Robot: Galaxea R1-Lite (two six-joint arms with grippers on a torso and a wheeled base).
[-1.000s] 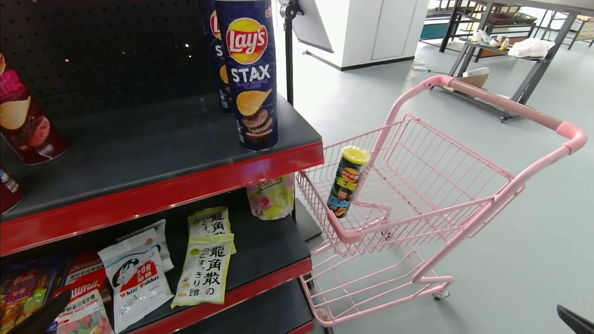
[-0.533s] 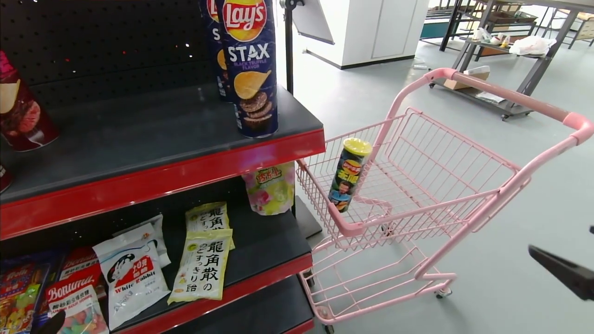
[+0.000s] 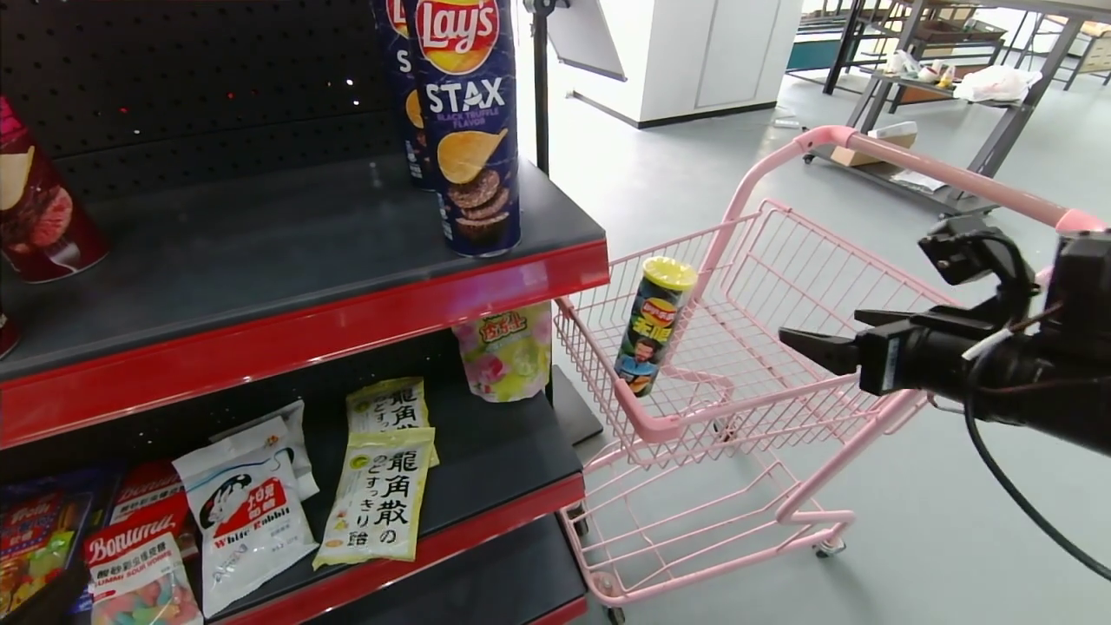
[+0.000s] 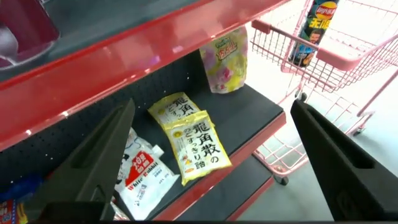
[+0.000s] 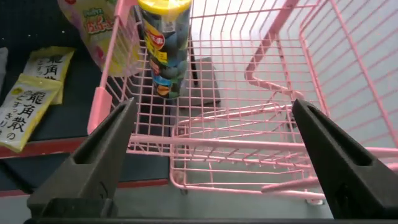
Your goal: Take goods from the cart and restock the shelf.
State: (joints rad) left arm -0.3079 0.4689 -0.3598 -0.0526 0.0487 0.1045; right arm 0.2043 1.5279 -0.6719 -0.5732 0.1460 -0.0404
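Well ahead of the spread right fingers (image 5: 93,168), untouched yellow-lidded chip can (image 5: 163,50), tilted in the pink cart (image 5: 98,102) corner.

The right arm (image 3: 1024,382) juts in from the robot's right side, black and bulky, held roughly level and aimed across toward its left. A small camera block (image 3: 965,247) sits above the wrist on a curved bracket. At the arm's end the right gripper (image 3: 820,330) points its tapered fingers (image 3: 803,345) to the left, one nearer and one behind it. Seen from the wrist, the right gripper (image 5: 212,106) has both dark fingers (image 5: 93,168) spread wide with nothing between them. The left gripper (image 4: 212,104) hangs low and tilts downward, its two fingers (image 4: 336,155) just as far apart and bare. One dark fingertip (image 3: 35,601) of it pokes in at the head view's lower left corner.
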